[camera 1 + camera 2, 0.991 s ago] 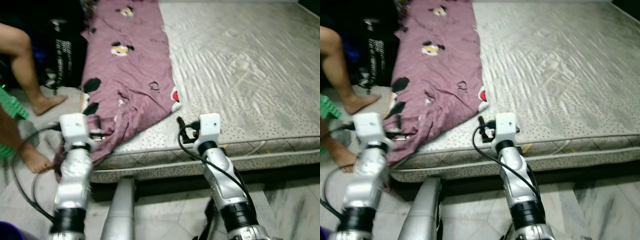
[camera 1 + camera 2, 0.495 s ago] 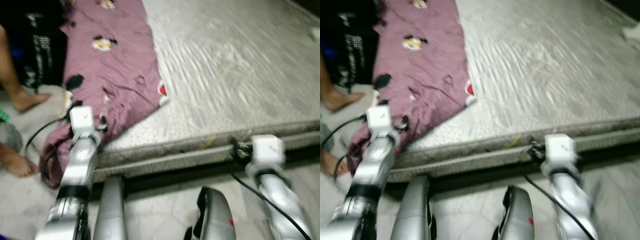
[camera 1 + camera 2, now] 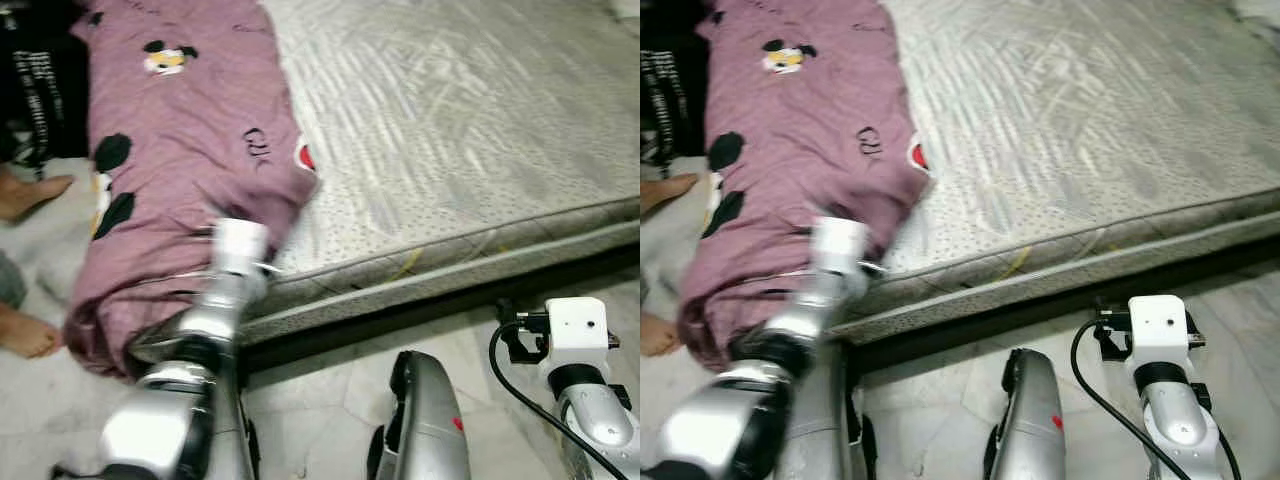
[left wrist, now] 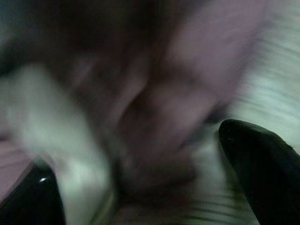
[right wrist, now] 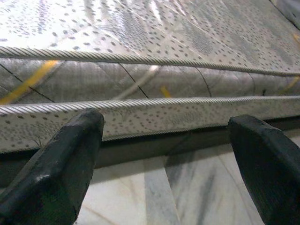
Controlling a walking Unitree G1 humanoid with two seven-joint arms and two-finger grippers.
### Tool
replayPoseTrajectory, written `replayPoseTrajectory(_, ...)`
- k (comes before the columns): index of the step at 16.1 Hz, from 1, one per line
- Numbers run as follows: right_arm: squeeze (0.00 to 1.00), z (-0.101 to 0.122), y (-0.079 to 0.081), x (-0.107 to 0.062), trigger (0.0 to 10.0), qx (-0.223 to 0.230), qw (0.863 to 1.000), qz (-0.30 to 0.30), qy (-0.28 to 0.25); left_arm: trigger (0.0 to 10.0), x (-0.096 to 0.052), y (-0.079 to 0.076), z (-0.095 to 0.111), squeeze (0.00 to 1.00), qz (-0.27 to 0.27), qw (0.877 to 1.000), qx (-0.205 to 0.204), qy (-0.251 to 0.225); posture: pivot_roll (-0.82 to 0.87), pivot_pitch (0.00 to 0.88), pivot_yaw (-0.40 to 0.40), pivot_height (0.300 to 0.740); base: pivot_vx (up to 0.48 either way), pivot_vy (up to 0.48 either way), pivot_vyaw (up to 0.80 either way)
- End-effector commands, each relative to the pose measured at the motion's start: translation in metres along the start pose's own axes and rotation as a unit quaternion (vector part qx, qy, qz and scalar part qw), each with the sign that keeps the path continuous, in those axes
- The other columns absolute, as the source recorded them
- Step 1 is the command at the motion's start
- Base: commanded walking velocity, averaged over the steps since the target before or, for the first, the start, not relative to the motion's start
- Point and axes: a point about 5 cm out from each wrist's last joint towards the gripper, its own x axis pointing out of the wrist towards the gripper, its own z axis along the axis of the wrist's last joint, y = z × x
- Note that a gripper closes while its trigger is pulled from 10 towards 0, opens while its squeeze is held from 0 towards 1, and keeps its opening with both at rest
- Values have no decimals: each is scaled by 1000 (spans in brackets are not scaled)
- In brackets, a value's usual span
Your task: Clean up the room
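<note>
Spread fingers (image 5: 56,168) before mattress (image 5: 140,79) edge

A person's bare feet rest on the pale marble floor (image 3: 330,385) at the left, one foot (image 3: 25,335) close to the mattress corner and the other foot (image 3: 30,192) farther back. Behind them stands a dark bag (image 3: 35,85) with white lettering, up against the side of the bed.

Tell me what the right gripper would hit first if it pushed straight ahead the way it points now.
Most likely the side wall of the mattress. The right gripper, fingers open, points low over the marble floor at that grey edge; depth is hard to judge.
</note>
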Motion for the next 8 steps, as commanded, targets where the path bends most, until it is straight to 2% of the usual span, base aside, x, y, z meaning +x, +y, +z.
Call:
replayPoseTrajectory(1,0,2,-4,-3,10000,-4,1000,-10,2,10000,0,-35,-9,0,-90,994,53,14,-204,219,-7,537,0,0,0)
replayPoseTrajectory(2,0,3,-4,-3,10000,-4,1000,-10,3,10000,0,-36,-9,0,-93,994,55,14,-204,219,-7,537,0,0,0)
replayPoseTrajectory(3,0,3,-2,-1,10000,-3,1000,-8,0,10000,-3,-56,-12,0,-151,983,106,8,-196,208,-5,537,0,0,0)
replayPoseTrajectory(4,0,5,0,4,10000,-1,1000,-8,-3,10000,-9,-76,-16,0,-210,966,152,-3,-185,194,-1,537,0,0,0)
replayPoseTrajectory(6,0,6,2,6,10000,1,1000,-8,-7,10000,-12,-86,-20,0,-242,954,177,-9,-182,185,0,537,0,0,0)
replayPoseTrajectory(7,0,8,5,12,10000,4,1000,-6,-11,10000,-17,-96,-23,0,-290,935,202,-17,-175,169,3,537,0,0,0)
replayPoseTrajectory(8,0,10,7,16,10000,6,1000,-5,-14,10000,-19,-99,-22,0,-312,927,206,-23,-168,159,3,537,0,0,0)
